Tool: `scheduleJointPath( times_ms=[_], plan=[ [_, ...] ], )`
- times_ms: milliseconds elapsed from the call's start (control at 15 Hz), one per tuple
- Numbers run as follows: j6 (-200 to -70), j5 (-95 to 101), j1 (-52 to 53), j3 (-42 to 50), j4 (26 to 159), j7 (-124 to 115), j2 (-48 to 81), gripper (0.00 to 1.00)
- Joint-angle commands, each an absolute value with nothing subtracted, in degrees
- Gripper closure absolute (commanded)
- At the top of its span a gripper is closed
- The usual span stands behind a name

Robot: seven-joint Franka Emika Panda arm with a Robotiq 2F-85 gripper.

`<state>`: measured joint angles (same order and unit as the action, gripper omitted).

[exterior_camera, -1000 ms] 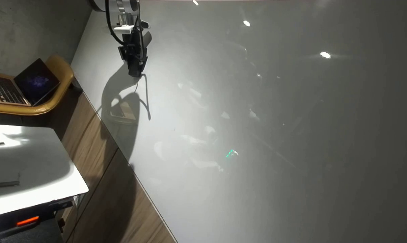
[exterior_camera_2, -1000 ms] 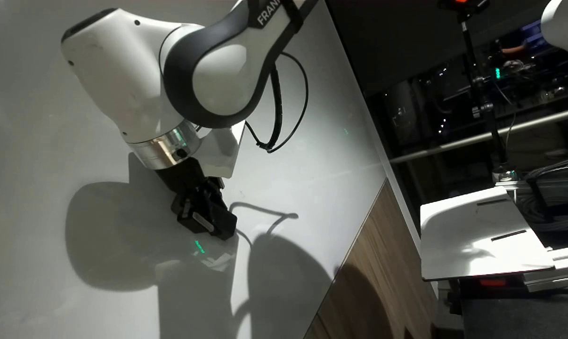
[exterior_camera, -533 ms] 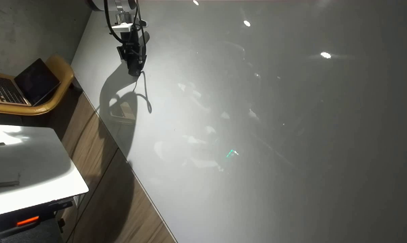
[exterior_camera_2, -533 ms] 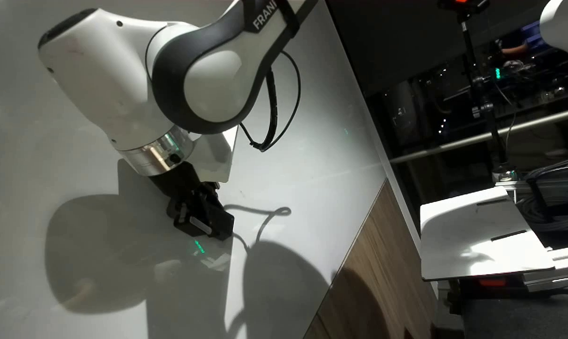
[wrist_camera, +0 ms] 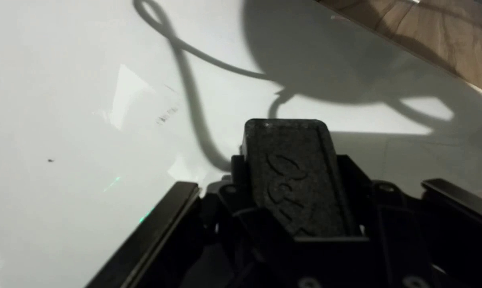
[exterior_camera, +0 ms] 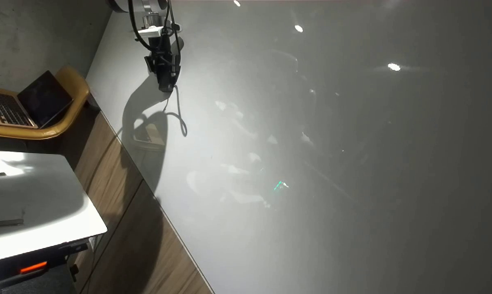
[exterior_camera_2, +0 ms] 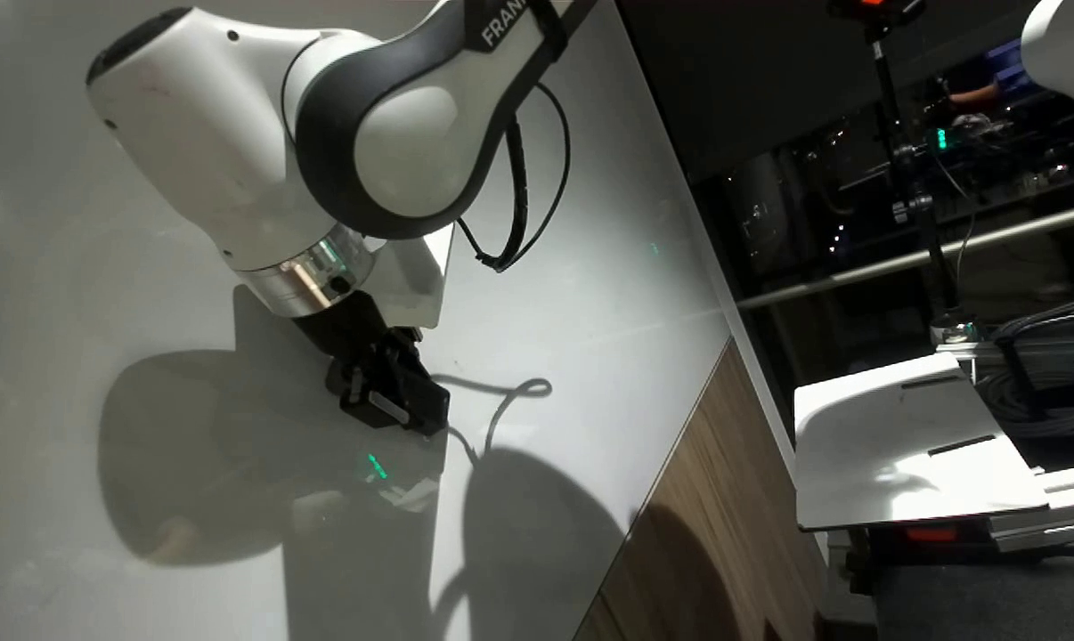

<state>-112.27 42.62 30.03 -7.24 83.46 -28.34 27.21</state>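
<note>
Shifted slightly since half a second ago, a dark, grainy block (wrist_camera: 295, 180) with rounded corners sits clamped in the gripper (wrist_camera: 292, 170) over a glossy white surface (wrist_camera: 85, 132), its far side and any contact there hidden. Its grooved, matte face, dim in the wrist view, is hard to read. Farther out, wood-grained panels (wrist_camera: 457, 44) border the surface, and both exterior views crop the arm (exterior_camera_2: 412, 151) at the top.
</note>
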Motion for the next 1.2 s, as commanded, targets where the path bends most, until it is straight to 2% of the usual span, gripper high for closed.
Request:
scheduleJointPath(
  times_ms=[0, 800, 1133],
  plan=[
    [-114.03, 46.83, 26.79, -4.96, 84.47, -25.73, 24.49, 0.68],
    [-116.27, 44.69, 17.03, -5.19, 95.84, -26.89, 16.57, 0.68],
    [-118.61, 41.41, 17.54, -7.00, 98.01, -28.59, 17.80, 0.68]
  ],
)
